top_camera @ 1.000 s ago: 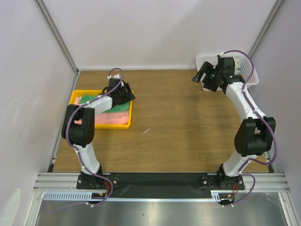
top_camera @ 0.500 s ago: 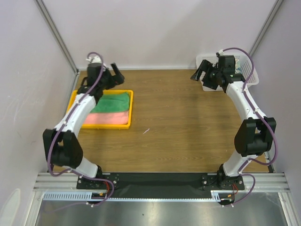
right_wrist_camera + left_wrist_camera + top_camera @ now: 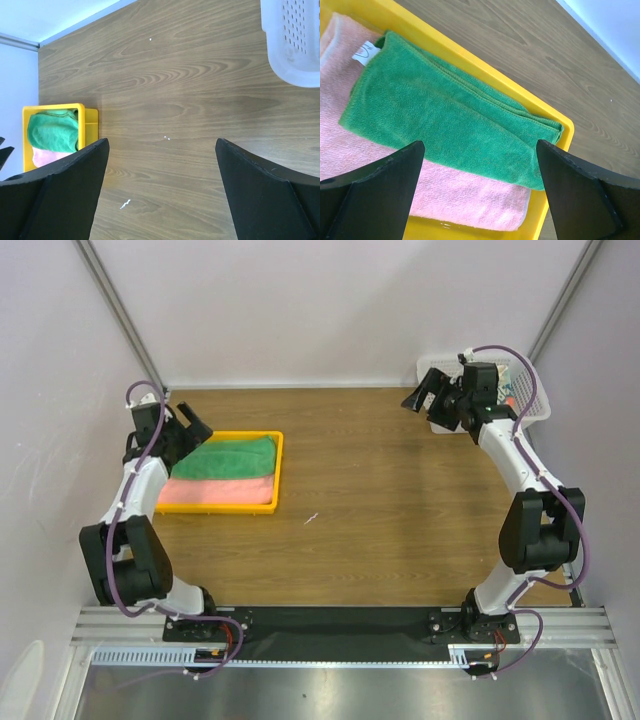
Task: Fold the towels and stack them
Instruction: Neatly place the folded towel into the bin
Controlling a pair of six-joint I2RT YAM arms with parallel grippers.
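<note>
Far left of the desk (image 3: 390,500): the left arm reaches to the far left corner, and the left fingers (image 3: 375,195) are spread wide, released, with nothing between them. They are held above the left end of the yellow tray (image 3: 278,472), clear of its contents. The tray sits on the left half of the desk, near the left wall. Inside it lies the salmon-pink towel (image 3: 215,492), folded flat against the tray floor. The green towel (image 3: 233,456), also folded, rests on top of the pink one and covers its far portion, so the pink shows as a band along the near side. In the left wrist view the green towel's folded edges are layered along the side next to the tray rim, and a small white label (image 3: 364,51) lies at one of its corners. The middle of the desk carries a few small pale specks (image 3: 312,519). Far right: the right arm stretches to the far right corner, and the right fingers (image 3: 60,200) are parted wide, released, holding nothing, above bare wood just left of the white mesh basket (image 3: 537,410). The basket stands in the far right corner against the wall. A patch of teal-and-red patterned cloth (image 3: 510,392) shows inside it behind the arm, too small to describe further.
</note>
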